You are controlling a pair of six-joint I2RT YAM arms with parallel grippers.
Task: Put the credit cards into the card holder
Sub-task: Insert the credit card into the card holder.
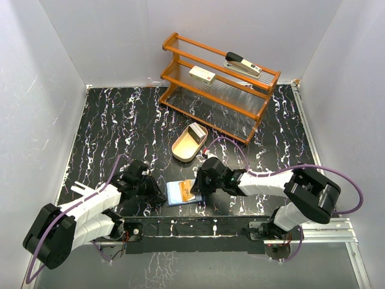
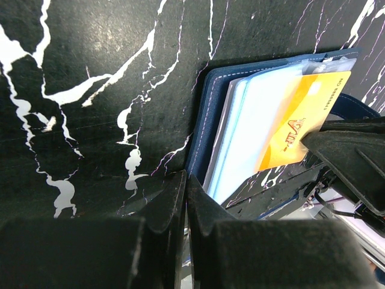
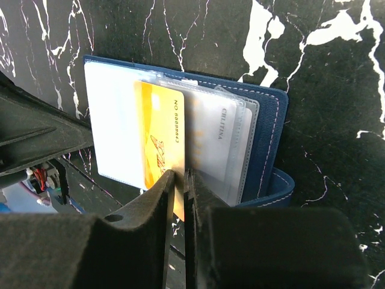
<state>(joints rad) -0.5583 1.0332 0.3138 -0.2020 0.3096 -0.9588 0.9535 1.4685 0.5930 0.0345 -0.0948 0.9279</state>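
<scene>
Top external view is showing me the card holder [image 1: 179, 193] lying open on the black marbled surface [image 1: 108, 132], near the front edge, between both arms. My left hand [image 1: 160, 195] is sitting just left of it and my right hand [image 1: 196, 186] just right.

Left wrist view: the left hand [image 2: 185, 180] is clenched, fingers pressed together with nothing between them, tips right at the navy cover's edge; I cannot tell whether they are touching it.

Right wrist view: a gold credit card [image 3: 157, 135] is resting partway across the pale inner pockets. The right hand [image 3: 180, 176] is straddling its lower edge with the fingers nearly together; I cannot tell whether they are pinching it.

Farther back, a whitish card [image 1: 195, 133] is leaning inside the tan oval tray [image 1: 180, 152], ahead of the orange rack [image 1: 219, 84].
</scene>
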